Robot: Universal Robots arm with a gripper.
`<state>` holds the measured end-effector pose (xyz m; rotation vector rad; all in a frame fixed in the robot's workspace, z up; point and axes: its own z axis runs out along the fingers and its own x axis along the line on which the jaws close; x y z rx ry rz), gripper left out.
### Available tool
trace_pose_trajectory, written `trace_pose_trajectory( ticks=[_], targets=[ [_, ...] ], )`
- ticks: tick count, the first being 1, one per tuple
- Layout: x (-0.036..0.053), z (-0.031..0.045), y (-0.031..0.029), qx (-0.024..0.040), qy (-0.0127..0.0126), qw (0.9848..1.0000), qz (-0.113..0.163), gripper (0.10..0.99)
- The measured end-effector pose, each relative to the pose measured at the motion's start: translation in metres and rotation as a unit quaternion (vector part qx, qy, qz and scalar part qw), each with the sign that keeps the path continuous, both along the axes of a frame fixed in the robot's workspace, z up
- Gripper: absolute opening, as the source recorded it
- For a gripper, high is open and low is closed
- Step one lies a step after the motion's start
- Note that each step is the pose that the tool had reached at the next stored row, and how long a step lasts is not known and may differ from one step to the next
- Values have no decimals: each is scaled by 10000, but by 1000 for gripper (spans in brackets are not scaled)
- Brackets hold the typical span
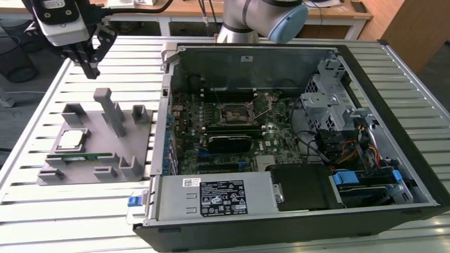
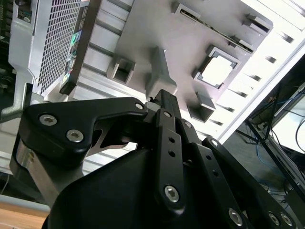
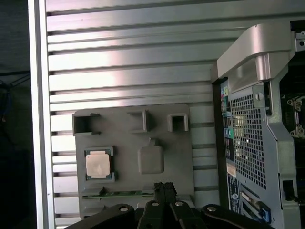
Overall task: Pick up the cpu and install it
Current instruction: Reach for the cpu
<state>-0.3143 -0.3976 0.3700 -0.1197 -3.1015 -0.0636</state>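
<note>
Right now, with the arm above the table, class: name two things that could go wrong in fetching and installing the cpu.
1. The claw looks shut; lowered so, it might press on the cpu rather than grip it.
2. Tall posts on the gray holder stand beside the cpu and could catch the claw.

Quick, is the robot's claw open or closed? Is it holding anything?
Gripper: closed, holding nothing. The cpu lies in the gray tray, untouched.
</note>
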Motion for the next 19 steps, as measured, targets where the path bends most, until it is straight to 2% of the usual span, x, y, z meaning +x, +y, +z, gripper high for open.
trace_pose_trajectory(
  ticks=[7, 19],
  targets=[
    [-101, -15, 0, 0, 22, 10000, 0, 106],
    [-322, -41, 0, 0, 42, 10000, 0, 106]
  ],
)
